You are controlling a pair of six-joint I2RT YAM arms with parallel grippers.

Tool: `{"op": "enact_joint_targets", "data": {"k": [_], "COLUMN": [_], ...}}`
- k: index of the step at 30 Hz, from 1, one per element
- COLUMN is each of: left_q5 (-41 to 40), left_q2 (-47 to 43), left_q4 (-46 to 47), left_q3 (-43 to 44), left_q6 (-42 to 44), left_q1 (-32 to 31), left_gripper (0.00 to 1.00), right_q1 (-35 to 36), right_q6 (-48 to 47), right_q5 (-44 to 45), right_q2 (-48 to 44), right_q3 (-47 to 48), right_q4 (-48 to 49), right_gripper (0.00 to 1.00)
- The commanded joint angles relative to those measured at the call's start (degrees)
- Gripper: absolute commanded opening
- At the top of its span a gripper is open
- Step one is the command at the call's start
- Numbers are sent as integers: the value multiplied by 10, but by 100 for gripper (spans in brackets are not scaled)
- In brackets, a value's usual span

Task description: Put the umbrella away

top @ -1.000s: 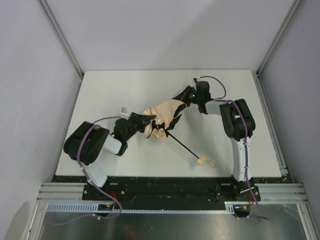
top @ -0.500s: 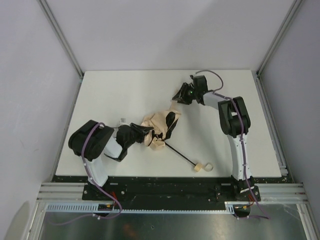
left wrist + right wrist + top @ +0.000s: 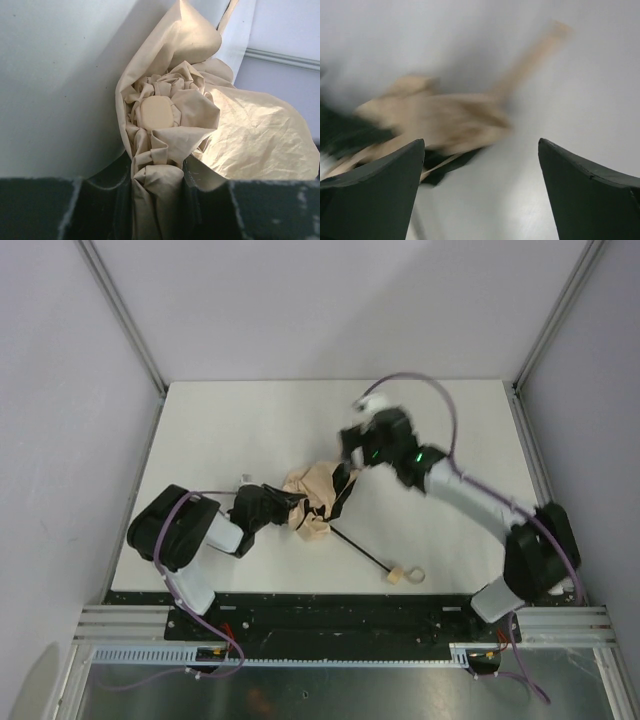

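The umbrella (image 3: pixel 318 496) lies mid-table, its tan canopy crumpled. A thin black shaft (image 3: pixel 362 548) runs from it toward the near right and ends in a pale knob handle (image 3: pixel 398 575) with a loop strap. My left gripper (image 3: pixel 285 506) is shut on a bunched fold of canopy fabric (image 3: pixel 157 195), which fills the gap between its jaws (image 3: pixel 157 187). My right gripper (image 3: pixel 350 445) hovers just beyond the canopy's far side, open and holding nothing. In the right wrist view its gripper (image 3: pixel 481 143) is wide apart, and the blurred umbrella (image 3: pixel 435 120) lies ahead on the left.
The white table (image 3: pixel 220 430) is bounded by grey walls and aluminium posts (image 3: pixel 122 315) at the back corners. A small pale tag (image 3: pixel 244 478) sits by the left wrist. The right arm (image 3: pixel 470 502) stretches diagonally across the right half of the table.
The right gripper let go of the canopy's far end, opened wide and swung away, and its arm stretched out. The canopy slumped toward the left gripper, which stayed shut on the fabric.
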Motion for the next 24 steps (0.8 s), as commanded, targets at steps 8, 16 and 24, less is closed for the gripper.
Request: {"op": "enact_joint_targets", "data": {"k": [8,16,24], "left_q5": [10,18,24], "left_q2": [-18,-28,-35], "left_q4": [-228,-310,-363], "left_q3": [39,65,88], "left_q6": [48,53,59], "left_q1": [11,13,19], "left_gripper": [0,0,0], "right_q1": [338,335,325], "right_q6": [-271,-302,-288], "right_q5": [113,98,156], "right_q2": [-5,90,167], "right_q3": [-145,-126,-117], "right_q4": [241,278,286], "right_gripper": [99,99,75]}}
